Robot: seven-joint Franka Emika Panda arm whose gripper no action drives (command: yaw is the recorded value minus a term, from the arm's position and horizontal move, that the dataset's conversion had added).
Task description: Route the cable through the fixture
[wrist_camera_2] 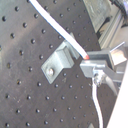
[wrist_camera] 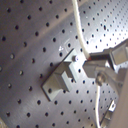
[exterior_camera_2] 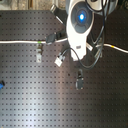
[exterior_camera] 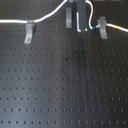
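**Cable-routing station: step in hand, threading cable at the middle clip**

- **Bench** (exterior_camera: 60, 95): black perforated board; carries all items listed.
- **Cable** (exterior_camera: 15, 21): white cord. In the first exterior view it enters at the bench's left edge, crosses the left clip, arcs up toward the far edge, then passes behind the gripper. A blue band (exterior_camera: 93, 28) shows just beside the gripper and a yellow band (exterior_camera: 116, 27) past the right clip.
- **Left clip** (exterior_camera: 30, 32): grey metal bracket near the far-left part of the bench; cable lies across its top.
- **Right clip** (exterior_camera: 102, 26): same type, near the far-right part; cable meets it.
- **Middle clip** (wrist_camera_2: 59, 61): grey bracket bolted to the board, shown close in both wrist views; cable is held above it, clear of the clip. The cord is not yet seated in the slot.
- **Gripper** (wrist_camera_2: 92, 64): clenched on the cable just beside the middle clip, a red mark showing at the fingertip.

**Handling note (judgement):** Keep the pinch firm and close to the bracket so the free span stays short. Align the cord with the slot opening before lowering. Press down and inward gently; avoid dragging sideways, which could pull the cord off the left clip.
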